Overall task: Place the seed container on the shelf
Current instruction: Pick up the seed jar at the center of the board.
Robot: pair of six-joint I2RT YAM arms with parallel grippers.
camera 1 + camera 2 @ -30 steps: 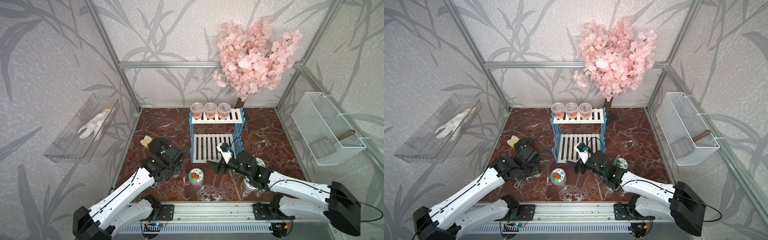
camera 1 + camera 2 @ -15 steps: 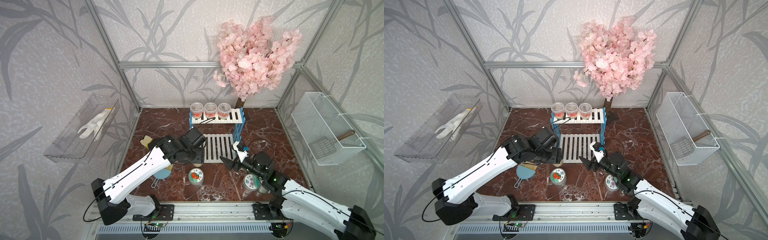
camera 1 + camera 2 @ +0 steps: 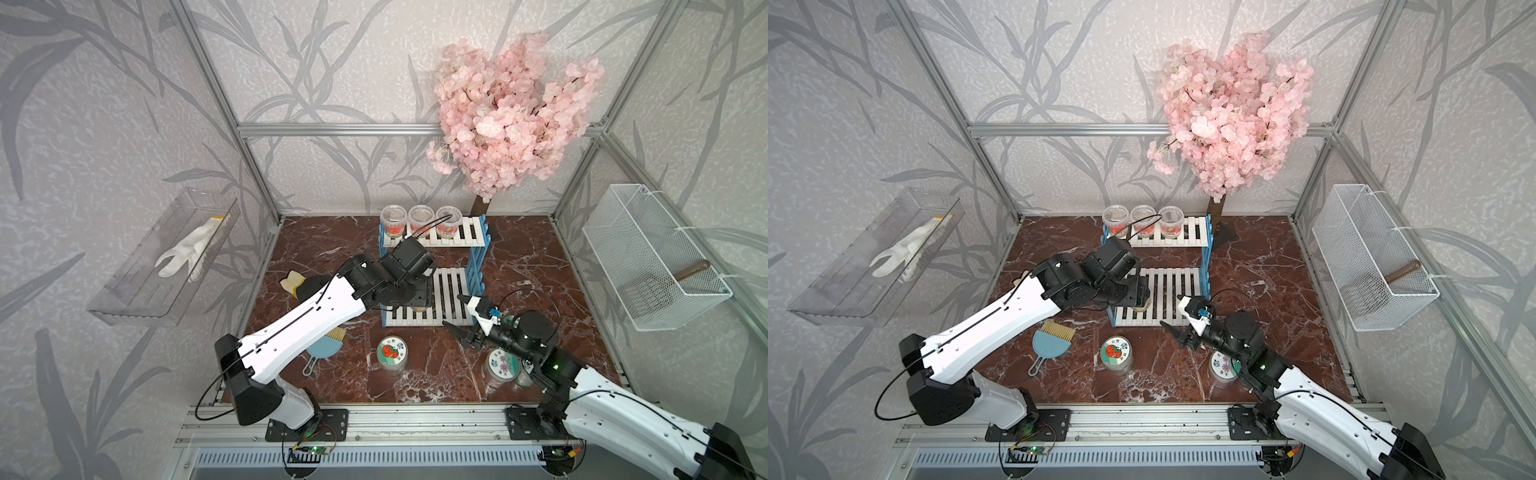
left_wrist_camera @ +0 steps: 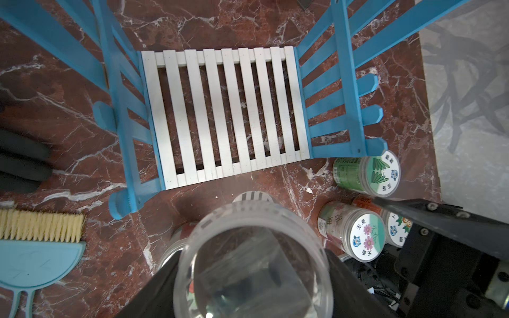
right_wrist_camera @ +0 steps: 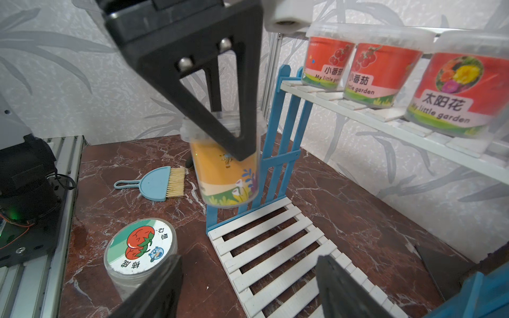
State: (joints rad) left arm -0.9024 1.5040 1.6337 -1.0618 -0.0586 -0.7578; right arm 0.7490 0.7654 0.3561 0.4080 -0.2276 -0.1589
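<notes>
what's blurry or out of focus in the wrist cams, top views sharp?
Left wrist view: the held seed container is close and soft, the shelf sharp. Right wrist view: the right gripper has blurred fingers. Both top views: sharp.

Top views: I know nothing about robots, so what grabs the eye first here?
The pink blossom tree in the back right corner stands out most. Next, the left end effector grips an orange-labelled seed container above the lower board of the blue-and-white shelf, whose top board carries three red tubs.

Red tubs (image 5: 382,74) read "My little garden", "太阳花", "小番茄".
</notes>
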